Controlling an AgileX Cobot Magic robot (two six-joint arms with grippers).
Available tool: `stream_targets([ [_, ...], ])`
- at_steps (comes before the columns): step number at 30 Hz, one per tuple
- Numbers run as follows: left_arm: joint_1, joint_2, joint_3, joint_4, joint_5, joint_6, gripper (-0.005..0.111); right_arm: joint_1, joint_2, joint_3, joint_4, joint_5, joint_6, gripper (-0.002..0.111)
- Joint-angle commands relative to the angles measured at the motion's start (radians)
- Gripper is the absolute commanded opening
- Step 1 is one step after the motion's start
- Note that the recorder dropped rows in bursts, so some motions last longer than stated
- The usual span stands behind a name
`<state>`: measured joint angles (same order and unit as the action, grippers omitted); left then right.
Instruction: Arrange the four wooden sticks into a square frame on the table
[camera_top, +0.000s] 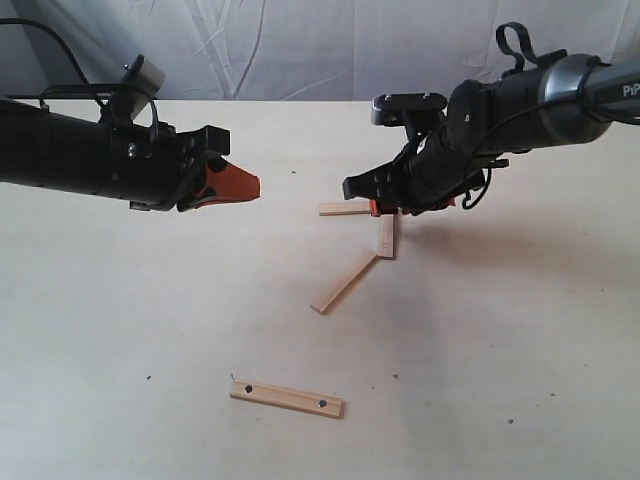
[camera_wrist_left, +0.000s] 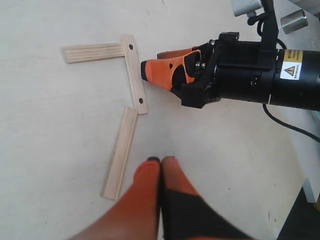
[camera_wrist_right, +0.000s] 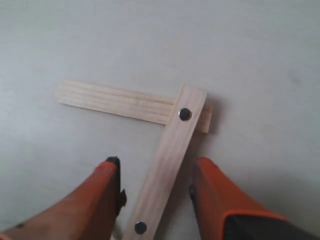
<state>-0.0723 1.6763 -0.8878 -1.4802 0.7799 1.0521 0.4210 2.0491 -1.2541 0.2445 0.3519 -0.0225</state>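
Straddling a dotted stick (camera_wrist_right: 167, 175), right pincer (camera_wrist_right: 156, 165) gapes, left pincer (camera_wrist_left: 161, 160) pressed together; only exterior shows 4th stick (camera_top: 287, 398).

Bright, even light washes the matte table (camera_top: 120, 330). Shadows are soft here, just a faint grey smudge beneath the right gripper (camera_top: 372, 200) in the exterior view. In the left wrist view, the left gripper (camera_wrist_left: 161, 161) sits close to the lens and is blurred, while the wooden sticks (camera_wrist_left: 134, 72) are crisp. The right wrist view runs cooler and greyer. The dotted stick (camera_wrist_right: 170, 165) throws a thin shadow, and the orange fingers (camera_wrist_right: 102, 200) are out of focus.
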Motion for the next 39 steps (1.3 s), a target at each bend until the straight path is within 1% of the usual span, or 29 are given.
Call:
stream_targets([
  [1, -0.008, -0.007, -0.003, -0.001, -0.008, 0.004, 0.0, -0.002, 0.034, 0.002, -0.022, 0.002, 0.0, 0.045],
  [6, -0.008, -0.007, -0.003, -0.001, -0.009, 0.004, 0.0, -0.002, 0.037, 0.002, -0.001, 0.036, 0.0, 0.045],
  [9, -0.008, -0.007, -0.003, -0.001, -0.015, 0.004, 0.0, -0.002, 0.037, 0.002, -0.046, 0.064, 0.0, 0.045],
  [12, -0.008, -0.007, -0.003, -0.001, -0.017, 0.004, 0.0, -0.002, 0.037, 0.002, -0.05, 0.067, 0.0, 0.045],
  [16, -0.008, -0.007, -0.003, -0.001, -0.022, 0.004, 0.0, -0.002, 0.037, 0.002, 0.033, 0.055, 0.0, 0.045],
  [19, -0.008, -0.007, -0.003, -0.001, -0.022, 0.004, 0.0, -0.002, 0.04, 0.002, 0.048, 0.04, 0.0, 0.045],
  [32, -0.008, -0.007, -0.003, -0.001, -0.022, 0.004, 0.0, -0.002, 0.06, 0.002, -0.063, 0.077, -0.002, 0.045],
  [39, -0.008, -0.007, -0.003, -0.001, -0.022, 0.004, 0.0, -0.002, 0.06, 0.002, -0.083, 0.085, -0.002, 0.045],
])
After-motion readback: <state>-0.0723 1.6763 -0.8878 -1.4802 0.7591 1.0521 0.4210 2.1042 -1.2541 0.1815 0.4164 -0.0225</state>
